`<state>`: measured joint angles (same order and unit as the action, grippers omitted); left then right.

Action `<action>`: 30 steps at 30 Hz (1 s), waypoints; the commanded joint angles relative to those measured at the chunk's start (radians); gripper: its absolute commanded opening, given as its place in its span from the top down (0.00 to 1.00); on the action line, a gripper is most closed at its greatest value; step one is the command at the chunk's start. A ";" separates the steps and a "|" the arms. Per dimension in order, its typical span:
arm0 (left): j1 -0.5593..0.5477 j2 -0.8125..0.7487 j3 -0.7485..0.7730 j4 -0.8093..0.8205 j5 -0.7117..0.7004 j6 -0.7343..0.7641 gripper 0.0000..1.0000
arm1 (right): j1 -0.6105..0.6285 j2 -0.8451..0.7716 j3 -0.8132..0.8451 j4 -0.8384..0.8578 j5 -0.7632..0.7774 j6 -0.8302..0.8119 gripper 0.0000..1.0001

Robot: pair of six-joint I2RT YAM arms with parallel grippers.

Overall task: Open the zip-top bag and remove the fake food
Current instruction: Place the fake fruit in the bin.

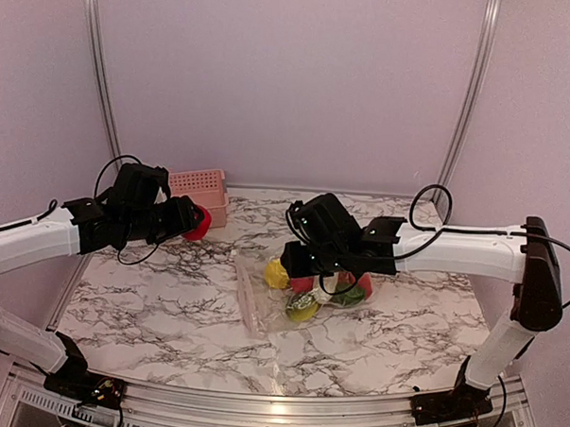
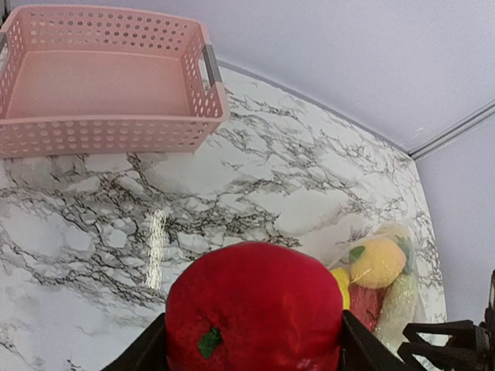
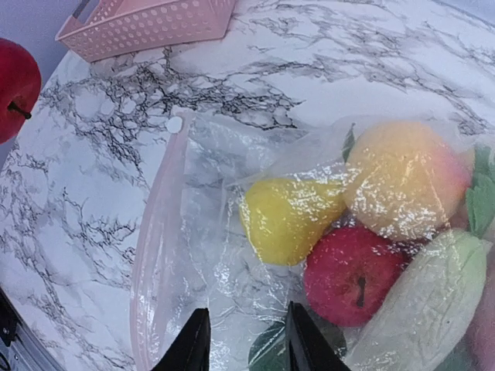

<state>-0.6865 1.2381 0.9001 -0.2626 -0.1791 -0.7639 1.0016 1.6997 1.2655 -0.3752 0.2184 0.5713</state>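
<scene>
Right jaws apart over zip-top bag (image 3: 209,255).
We see zip strip (image 3: 151,247) left of them; left jaws clamp red apple (image 2: 255,309).

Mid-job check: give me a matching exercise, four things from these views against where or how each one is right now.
Things:
1. left claw
2. pink basket
3. yellow pear
4. zip-top bag

States:
A. inside the clear plastic, beside other fruit
B. empty
C. shut on a red apple
D. lying on the marble table, under the right claw

Pairs: 1-C, 2-B, 3-A, 4-D
</scene>
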 commanded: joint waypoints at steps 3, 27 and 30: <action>0.141 0.126 0.207 -0.031 -0.038 0.118 0.54 | 0.031 -0.113 0.039 -0.058 0.071 -0.017 0.68; 0.486 0.786 0.628 0.020 0.140 0.169 0.48 | 0.051 -0.401 -0.151 -0.149 0.172 0.052 0.65; 0.496 0.801 0.645 0.011 0.147 0.172 0.36 | 0.051 -0.396 -0.156 -0.144 0.169 0.053 0.65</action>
<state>-0.2016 2.0262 1.4929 -0.2447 -0.0631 -0.6113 1.0443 1.3106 1.1175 -0.5030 0.3763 0.6170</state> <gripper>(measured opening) 0.662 0.345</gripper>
